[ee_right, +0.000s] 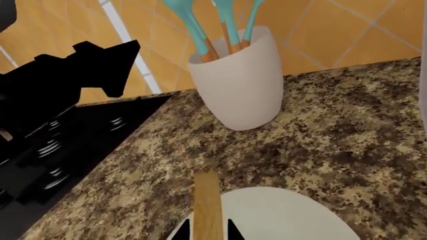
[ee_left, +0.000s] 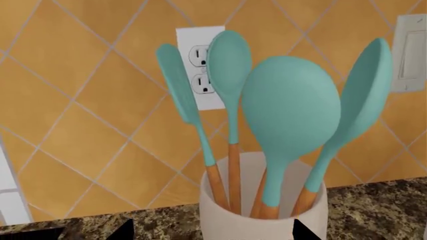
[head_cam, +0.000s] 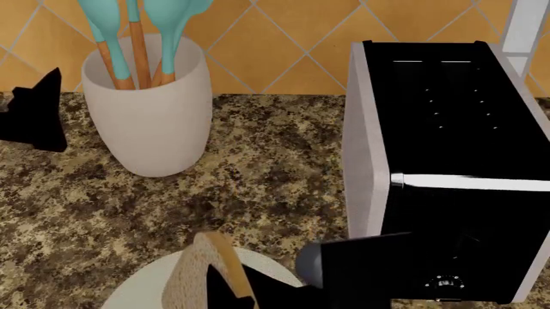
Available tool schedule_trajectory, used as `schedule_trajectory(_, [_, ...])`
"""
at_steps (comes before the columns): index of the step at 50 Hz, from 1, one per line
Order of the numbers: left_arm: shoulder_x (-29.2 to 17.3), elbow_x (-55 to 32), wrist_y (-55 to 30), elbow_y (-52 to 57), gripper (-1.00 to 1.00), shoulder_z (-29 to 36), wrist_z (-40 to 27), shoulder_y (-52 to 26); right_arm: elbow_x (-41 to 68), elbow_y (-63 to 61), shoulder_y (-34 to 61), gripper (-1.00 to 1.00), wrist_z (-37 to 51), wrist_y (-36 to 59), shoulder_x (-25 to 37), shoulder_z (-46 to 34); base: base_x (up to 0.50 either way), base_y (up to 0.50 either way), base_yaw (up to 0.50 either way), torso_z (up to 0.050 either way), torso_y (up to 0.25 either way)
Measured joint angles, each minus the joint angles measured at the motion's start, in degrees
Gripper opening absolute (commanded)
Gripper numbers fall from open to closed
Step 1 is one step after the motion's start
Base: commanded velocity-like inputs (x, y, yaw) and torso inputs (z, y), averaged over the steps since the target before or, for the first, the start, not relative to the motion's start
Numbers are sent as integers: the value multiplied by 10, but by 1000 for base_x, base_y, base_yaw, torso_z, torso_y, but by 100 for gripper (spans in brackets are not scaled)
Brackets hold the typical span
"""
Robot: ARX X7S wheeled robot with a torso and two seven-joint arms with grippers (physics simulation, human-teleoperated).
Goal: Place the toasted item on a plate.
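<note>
Toast stands on edge, long axis upright, pinched between the right fingers just above the plate, so the plate lies directly below it. Thin tan slice, golden-brown crust. Left gripper (beside the jar) waits well apart above the counter; grip unclear.

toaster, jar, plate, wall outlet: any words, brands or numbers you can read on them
None can be read.
toaster: no label; a small mark low on its front is too small to read.
utensil jar: plain.
plate: plain.
wall outlet: no lettering.
wall switch: no lettering.
</note>
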Motion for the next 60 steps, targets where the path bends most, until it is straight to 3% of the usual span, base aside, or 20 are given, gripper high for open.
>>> schedule_trajectory(51, [-2,1,15,-8,100,12,-4,10,-135,27,-78,-100,-135,6,-12,-8,0,0,0,0,0])
schedule_trajectory(52, [-2,1,16,-8,100,12,-4,10,-136,27,-78,100,-136,6,-12,-8,0,0,0,0,0])
schedule_trajectory(60, [-3,1,20,-11,100,12,-3,12,-138,29,-74,100,-135,9,-12,-17,0,0,0,0,0])
